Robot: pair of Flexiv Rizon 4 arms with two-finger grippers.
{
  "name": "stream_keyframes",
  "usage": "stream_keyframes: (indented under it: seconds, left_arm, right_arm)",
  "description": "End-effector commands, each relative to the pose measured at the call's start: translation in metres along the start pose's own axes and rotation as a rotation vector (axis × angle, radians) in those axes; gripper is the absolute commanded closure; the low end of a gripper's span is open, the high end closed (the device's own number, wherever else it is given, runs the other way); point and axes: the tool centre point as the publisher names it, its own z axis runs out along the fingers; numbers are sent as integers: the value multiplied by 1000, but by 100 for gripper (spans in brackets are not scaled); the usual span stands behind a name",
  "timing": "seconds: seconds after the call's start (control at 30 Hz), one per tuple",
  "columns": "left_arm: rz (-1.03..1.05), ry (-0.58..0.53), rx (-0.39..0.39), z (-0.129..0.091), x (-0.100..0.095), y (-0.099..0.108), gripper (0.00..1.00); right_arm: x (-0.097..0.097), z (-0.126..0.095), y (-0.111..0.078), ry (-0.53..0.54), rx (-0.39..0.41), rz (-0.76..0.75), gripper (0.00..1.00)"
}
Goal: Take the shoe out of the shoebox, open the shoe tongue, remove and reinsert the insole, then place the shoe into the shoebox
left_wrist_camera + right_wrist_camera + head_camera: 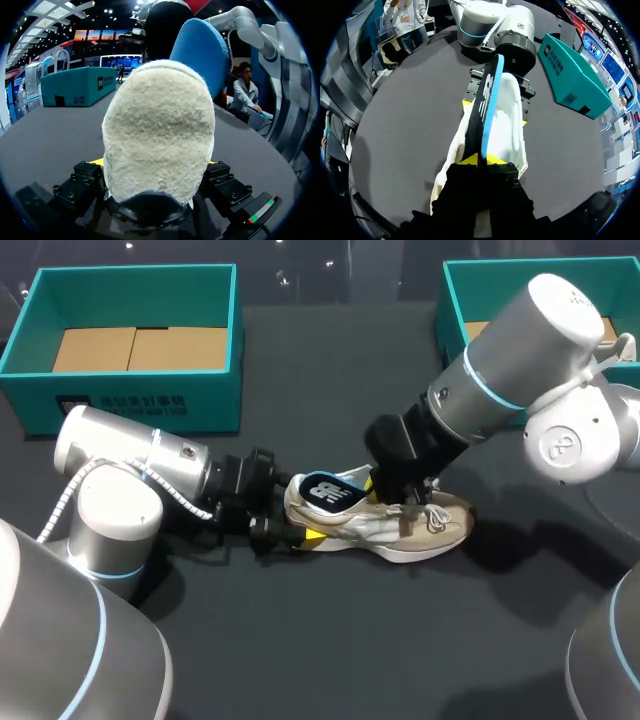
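Teal shoebox [120, 405] far left, well apart. Left gripper [296, 512] clamped on heel of shoe [420, 530], shoe on table mid-way. Insole [325, 490] sticking up from shoe, pinched by right gripper [388, 497]. Second shoebox [447, 320] partly behind right arm.

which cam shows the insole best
Right wrist view: the insole runs its full length, edge-on, from the right gripper pinching it. Head view shows its dark end above the shoe; left wrist, a blue patch behind the heel.
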Motion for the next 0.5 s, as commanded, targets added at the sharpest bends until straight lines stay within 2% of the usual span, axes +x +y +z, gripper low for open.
stream_keyframes:
  seconds: [0.03, 0.3, 0.47, 0.5]
  left_arm:
    - [0, 1, -2, 2, 0, 3, 100]
    - [0, 1, -2, 2, 0, 3, 100]
    - [0, 1, -2, 2, 0, 3, 100]
    - [0, 1, -2, 2, 0, 3, 100]
  right_arm:
    - [-9, 4, 20, 30, 22, -36, 100]
    - [-12, 7, 47, 56, 22, -99, 100]
    - [-14, 5, 51, 48, 9, -88, 100]
    - [-14, 4, 51, 46, 5, -80, 85]
